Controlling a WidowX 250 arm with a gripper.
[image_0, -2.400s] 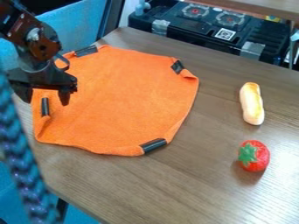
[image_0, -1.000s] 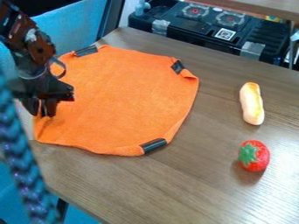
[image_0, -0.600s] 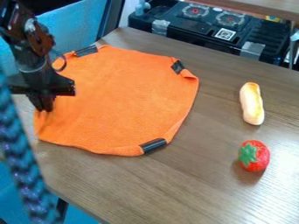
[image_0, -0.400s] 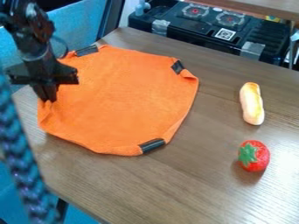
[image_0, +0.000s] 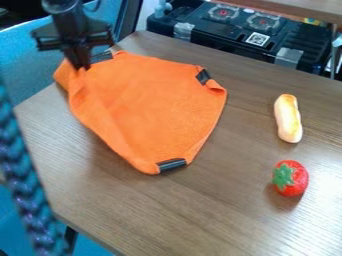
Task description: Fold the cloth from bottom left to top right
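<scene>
The orange cloth point(image_0: 157, 107) lies near the tabletop's point(image_0: 227, 205) upper-left edge, its left side lifted and creased, the rest spread fairly flat, with dark patches point(image_0: 171, 165) at its rim. The gripper point(image_0: 81, 67) pinches the raised part. Toward the tabletop's right edge sit a bread roll point(image_0: 288, 120) and strawberry point(image_0: 294, 180).

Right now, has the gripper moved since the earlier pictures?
Yes. The gripper has moved toward the table's far edge, pulling the left side of the orange cloth with it.
</scene>
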